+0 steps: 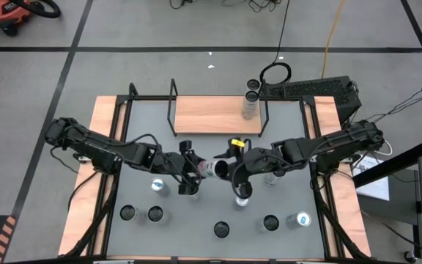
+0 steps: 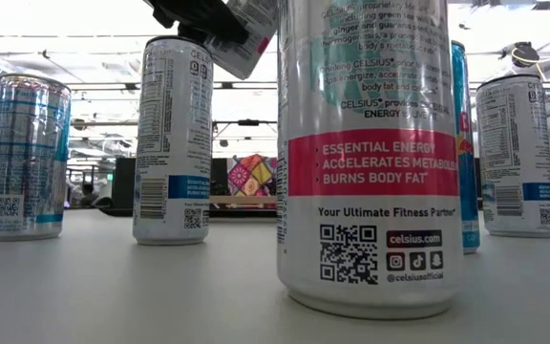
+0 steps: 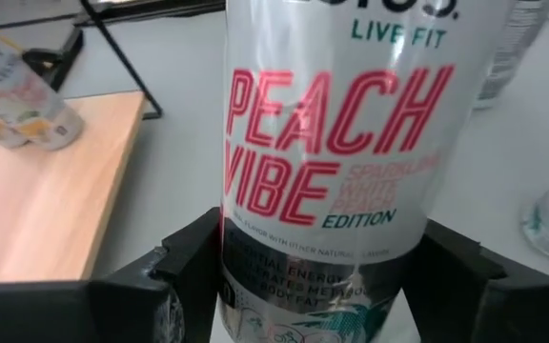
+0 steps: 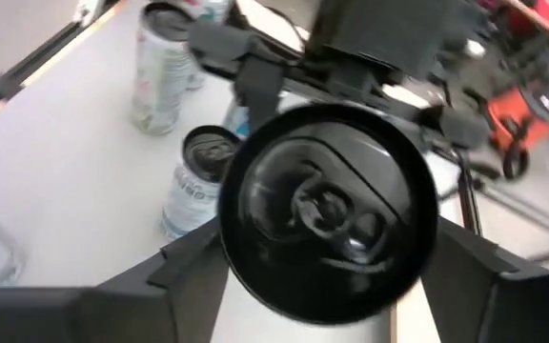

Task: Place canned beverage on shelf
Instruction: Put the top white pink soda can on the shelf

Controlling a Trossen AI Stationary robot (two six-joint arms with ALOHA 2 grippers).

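While the two arms meet over the middle of the desk, the canned beverage hangs between them, lying on its side in the air just below the shelf in the high view and not yet on it. The left claw is partly closed on the can: in the left wrist view its dark fingers press against both sides of the white "Peach Vibe" body. The right claw sits at the can's other end. In the right wrist view the black lid fills the space within that claw, but I cannot tell whether it is gripping or only bracketing the can.

The can looks like a thin-walled aluminium cylinder, smooth and glossy, so it is likely slippery and would dent under a hard squeeze. If full it would be fairly heavy for its size; its tab appears unopened. The safest hold is probably across the straight mid-body, square to the axis, not on the tapered shoulder near the lid, where flat pads could slide off.

Two standing cans occupy the right end of the light-wood board. Several more cans stand on the desk in the lower part of the frame, clear of the arms.
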